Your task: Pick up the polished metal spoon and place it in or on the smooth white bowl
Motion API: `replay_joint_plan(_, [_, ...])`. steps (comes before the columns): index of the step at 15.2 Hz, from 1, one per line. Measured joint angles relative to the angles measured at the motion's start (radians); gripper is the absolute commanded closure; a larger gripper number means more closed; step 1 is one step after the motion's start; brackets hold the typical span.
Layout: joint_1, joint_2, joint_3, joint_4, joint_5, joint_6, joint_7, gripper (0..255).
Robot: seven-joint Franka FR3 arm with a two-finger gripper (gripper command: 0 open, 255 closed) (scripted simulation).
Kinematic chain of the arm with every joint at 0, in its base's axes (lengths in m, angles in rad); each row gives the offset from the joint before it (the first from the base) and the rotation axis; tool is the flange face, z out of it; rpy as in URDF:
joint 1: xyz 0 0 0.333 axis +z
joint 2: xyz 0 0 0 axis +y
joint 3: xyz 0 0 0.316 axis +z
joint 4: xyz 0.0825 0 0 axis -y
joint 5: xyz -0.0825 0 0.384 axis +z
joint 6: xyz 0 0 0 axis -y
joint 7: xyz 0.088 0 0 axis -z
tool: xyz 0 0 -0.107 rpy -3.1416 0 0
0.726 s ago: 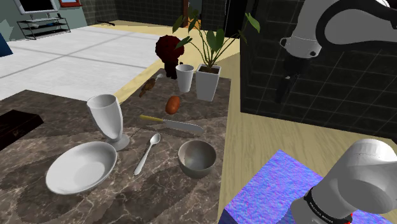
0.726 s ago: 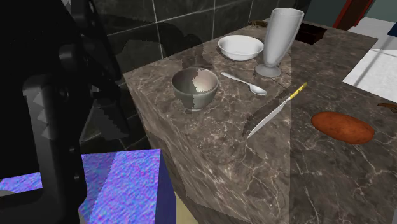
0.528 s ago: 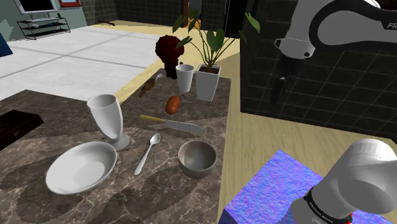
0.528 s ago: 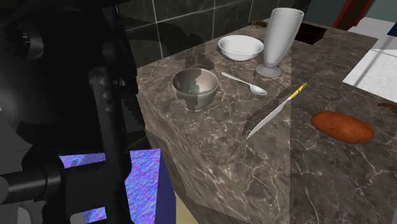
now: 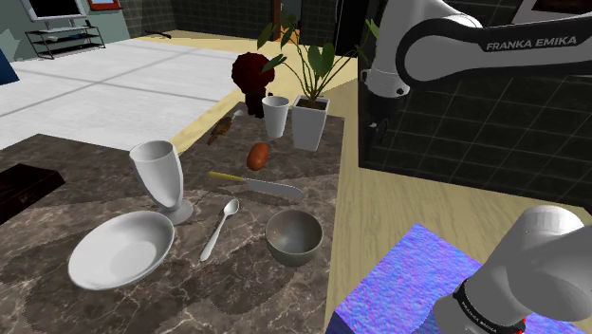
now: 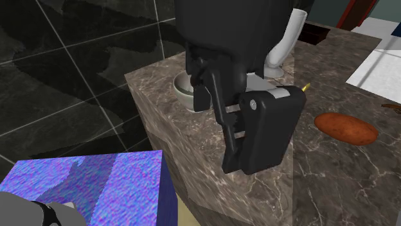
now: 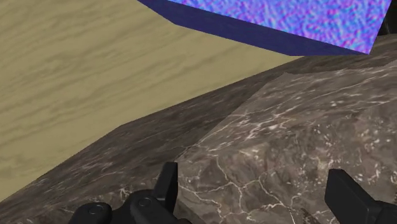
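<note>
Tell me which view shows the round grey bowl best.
Shoulder view: the round grey bowl sits whole and unblocked on the marble table. In the second exterior view the black gripper covers all but one edge; the wrist view faces the table's corner.

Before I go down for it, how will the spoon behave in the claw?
The spoon looks thin and rigid, so it is probably light. It lies flat on the table, so a pinch may push it along. Its narrow handle could pivot in an off-centre grip.
</note>
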Motion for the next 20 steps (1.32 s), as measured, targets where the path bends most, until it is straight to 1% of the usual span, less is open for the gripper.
replay_joint_plan(3, [0.022, 0.097, 0.024, 0.048, 0.013, 0.037, 0.008, 0])
replay_joint_plan(11, [0.075, 0.392, 0.092, 0.244, 0.027, 0.102, 0.036, 0])
replay_joint_plan(15, [0.103, 0.522, 0.122, 0.356, 0.023, 0.104, 0.050, 0])
replay_joint_plan(20, [0.143, 0.716, 0.154, 0.540, 0.003, 0.091, 0.068, 0])
